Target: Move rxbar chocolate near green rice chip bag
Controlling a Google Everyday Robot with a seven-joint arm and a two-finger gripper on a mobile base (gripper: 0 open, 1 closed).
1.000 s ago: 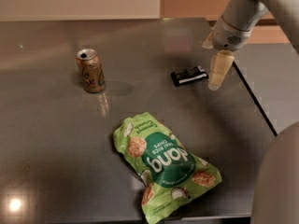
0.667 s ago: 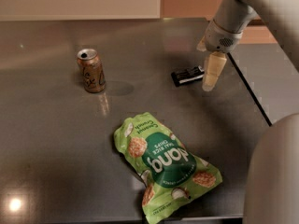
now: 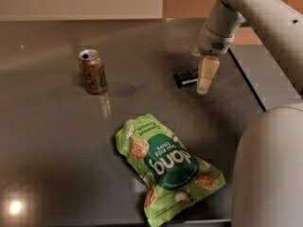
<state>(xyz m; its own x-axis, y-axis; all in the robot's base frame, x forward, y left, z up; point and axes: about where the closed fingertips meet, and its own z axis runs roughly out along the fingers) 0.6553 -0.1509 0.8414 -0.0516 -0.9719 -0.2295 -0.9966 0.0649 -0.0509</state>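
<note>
At the far right of the surface point(image 3: 52, 141), the end effector point(image 3: 203, 85) has been shifted leftward and a little lower over the last second, so that it is now brought close against the right end of the rxbar point(image 3: 184, 78). The rxbar itself appears not to have been displaced in that time. It lies flat where it was, with its right end now partly covered by the end effector. The approach is judged nearly complete, while the carrying of the rxbar is taken as not yet begun.

Whether the end effector is open or closed cannot be told from this view. It is pointed downward, with its tip placed just beside the rxbar on the right and low over the surface. Whether contact is made cannot be told either.

The bag point(image 3: 165, 167) is laid crumpled in the near middle of the surface, well apart from the rxbar, toward the camera and somewhat left. A can point(image 3: 93, 71) is stood upright far to the left, off the line between the two. A move toward the near side is judged to be needed before the rxbar can be set beside the bag.
</note>
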